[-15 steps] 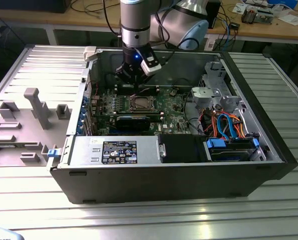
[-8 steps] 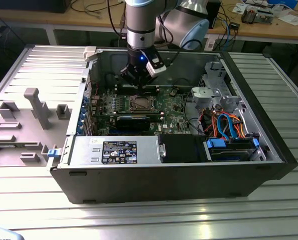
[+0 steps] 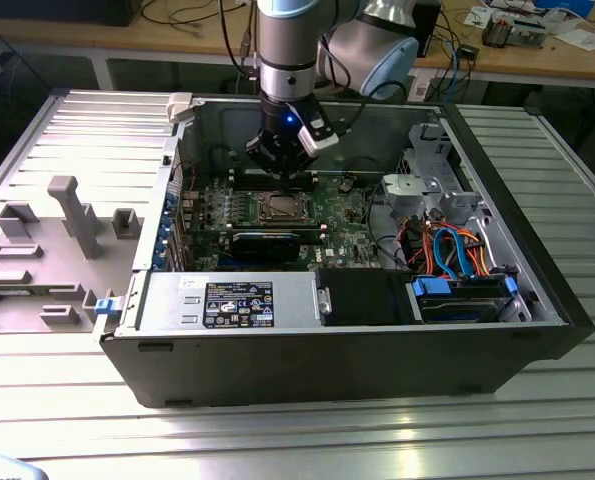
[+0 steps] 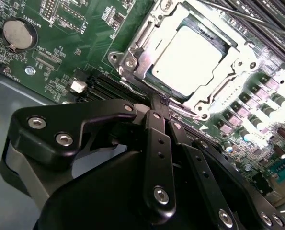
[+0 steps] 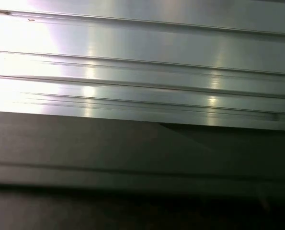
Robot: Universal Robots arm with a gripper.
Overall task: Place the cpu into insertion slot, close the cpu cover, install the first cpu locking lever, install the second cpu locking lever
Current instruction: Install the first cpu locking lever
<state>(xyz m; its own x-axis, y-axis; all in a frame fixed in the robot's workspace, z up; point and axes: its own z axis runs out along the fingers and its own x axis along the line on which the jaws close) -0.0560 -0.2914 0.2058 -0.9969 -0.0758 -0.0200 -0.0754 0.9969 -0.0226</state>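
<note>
One open computer case (image 3: 537,300) lies on the ribbed metal desk (image 3: 277,440), with one green motherboard (image 3: 352,225) inside it. One robot arm (image 3: 287,50) reaches down into the case, and its gripper (image 3: 282,160) hangs just above the board, beside the far edge of the insertion slot (image 3: 282,208). In the second wrist view, one cpu (image 4: 188,60) sits in the insertion slot (image 4: 132,62), its dull silvery top facing up. The cpu cover (image 4: 228,84) lies flat around the chip as a thin metal frame, the chip showing through its window. The gripper (image 4: 160,103) points its tips at the far edge of the socket; the jaws stand narrow, drawn together with nothing between them. One round coin battery (image 4: 18,34) sits on the board, well apart from the socket. In the exterior view, one black card (image 3: 265,243) stands near the socket.
</note>
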